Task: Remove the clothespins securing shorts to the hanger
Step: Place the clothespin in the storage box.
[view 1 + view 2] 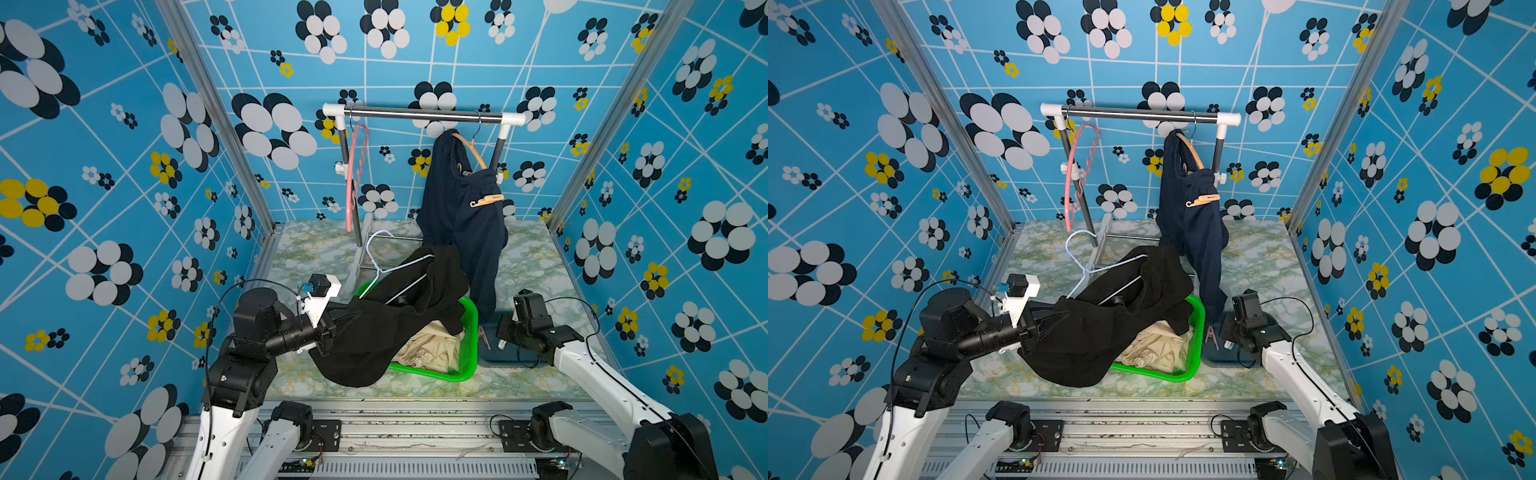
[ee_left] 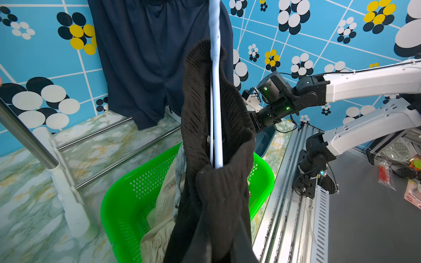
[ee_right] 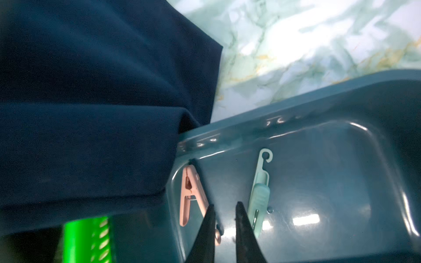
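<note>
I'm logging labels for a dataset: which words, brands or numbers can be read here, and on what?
No readable text anywhere.
Raised marks on the rim of the teal tray: too blurred to read.
Print on the packets beside the rig: too small to read.

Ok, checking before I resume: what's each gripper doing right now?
Left gripper: shut on black shorts.
Right gripper: slightly open, empty.

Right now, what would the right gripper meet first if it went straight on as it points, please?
Probably the floor of the teal tray, between the pink clothespin and the mint-green clothespin; depth is unclear.
</note>
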Robot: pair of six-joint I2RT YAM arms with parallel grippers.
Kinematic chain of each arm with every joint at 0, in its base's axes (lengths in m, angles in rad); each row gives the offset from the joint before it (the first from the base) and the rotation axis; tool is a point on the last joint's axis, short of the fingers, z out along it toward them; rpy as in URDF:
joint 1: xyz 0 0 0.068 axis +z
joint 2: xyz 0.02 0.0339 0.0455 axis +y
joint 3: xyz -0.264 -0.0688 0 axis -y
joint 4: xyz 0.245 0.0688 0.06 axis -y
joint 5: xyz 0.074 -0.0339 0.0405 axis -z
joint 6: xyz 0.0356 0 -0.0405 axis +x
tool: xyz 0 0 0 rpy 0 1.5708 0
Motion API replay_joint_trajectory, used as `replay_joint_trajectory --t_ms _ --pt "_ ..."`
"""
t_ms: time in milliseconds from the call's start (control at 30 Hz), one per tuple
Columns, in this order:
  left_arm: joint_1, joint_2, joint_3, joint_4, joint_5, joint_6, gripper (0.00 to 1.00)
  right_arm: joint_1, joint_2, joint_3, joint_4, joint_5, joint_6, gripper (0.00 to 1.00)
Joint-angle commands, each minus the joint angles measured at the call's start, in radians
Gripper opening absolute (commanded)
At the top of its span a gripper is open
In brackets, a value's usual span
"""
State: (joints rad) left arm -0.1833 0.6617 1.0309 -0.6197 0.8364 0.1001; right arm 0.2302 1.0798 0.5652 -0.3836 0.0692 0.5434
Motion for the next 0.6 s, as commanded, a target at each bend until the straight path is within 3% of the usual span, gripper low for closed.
replay_joint_trajectory --t_ms 0,167,267,433,567 --pt "0.001 0.008 0.039 -0.003 0.012 0.036 0.0 -0.002 0.032 -0.021 0.086 0.003 0.08 0.18" --pt "-0.001 0.024 0.051 0.002 0.026 0.043 0.0 -0.003 0.056 -0.002 0.059 0.051 0.072 0.46" --pt "-0.004 0.048 0.079 -0.009 0.03 0.058 0.0 -0.003 0.037 0.012 0.03 0.058 0.063 0.56" --pt "-0.015 0.095 0.139 0.046 0.031 0.07 0.0 -0.002 -0.049 0.062 -0.036 0.023 0.033 0.6" --pt "-0.033 0.162 0.232 0.058 0.006 0.107 0.0 0.006 -0.147 0.129 -0.091 -0.028 0.001 0.53"
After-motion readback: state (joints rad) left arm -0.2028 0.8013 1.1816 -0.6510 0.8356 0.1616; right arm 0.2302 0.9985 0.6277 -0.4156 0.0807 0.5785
